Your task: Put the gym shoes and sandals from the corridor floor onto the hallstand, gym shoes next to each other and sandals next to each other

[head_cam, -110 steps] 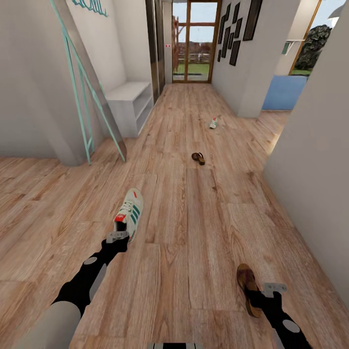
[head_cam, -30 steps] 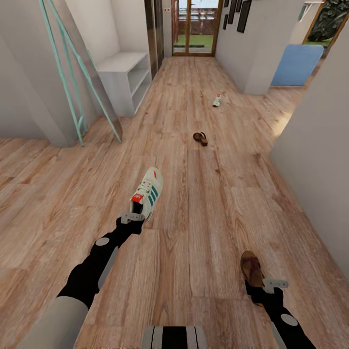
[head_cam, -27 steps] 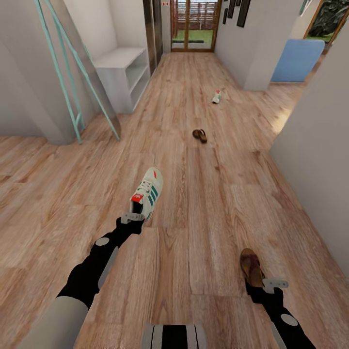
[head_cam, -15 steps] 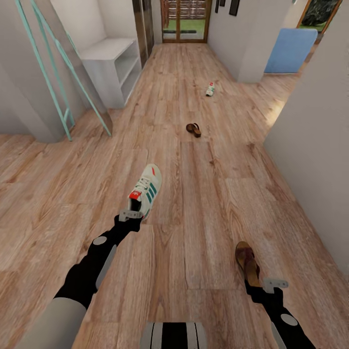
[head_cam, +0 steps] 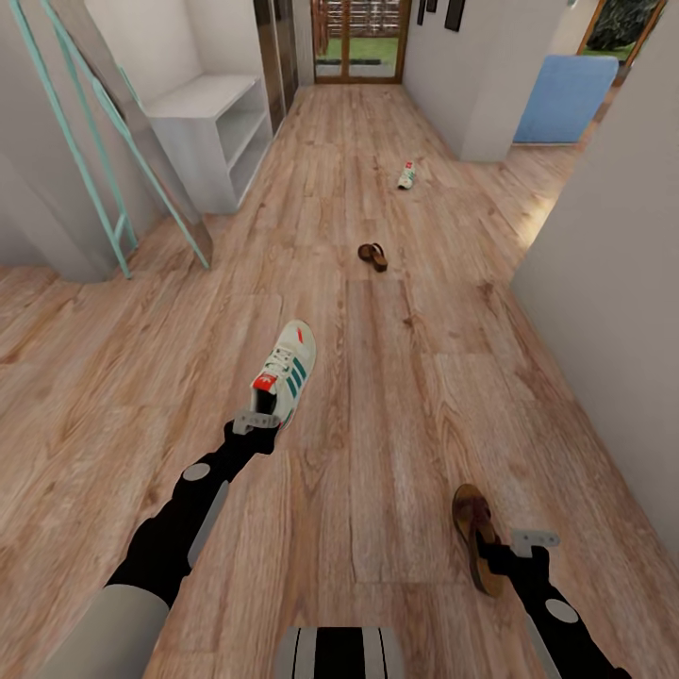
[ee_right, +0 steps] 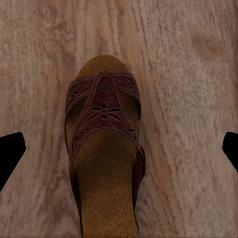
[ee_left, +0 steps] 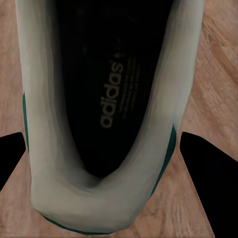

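Note:
My left gripper (head_cam: 256, 418) is shut on the heel of a cream gym shoe (head_cam: 286, 371) with green stripes. In the left wrist view its fingers (ee_left: 206, 158) press the shoe's (ee_left: 106, 99) sides. A dark brown sandal (head_cam: 471, 530) lies on the corridor floor (head_cam: 405, 415) at the lower right. My right gripper (head_cam: 532, 541) hangs open over the sandal's middle, and the sandal (ee_right: 104, 148) lies between the wide-apart fingers. The second sandal (head_cam: 372, 256) and second gym shoe (head_cam: 406, 175) lie farther up the corridor. The hallstand is the white bench at the left wall.
A plain white two-bay bench (head_cam: 203, 132) stands against the left wall, beside a leaning teal-framed panel (head_cam: 113, 179). A grey wall (head_cam: 613, 311) runs along the right. A glass door (head_cam: 363, 38) closes the far end, and a blue block (head_cam: 566, 108) sits at the back right.
The whole view has barely changed. The gym shoe stayed with my left gripper. My right gripper now sits farther forward, over the near sandal's middle.

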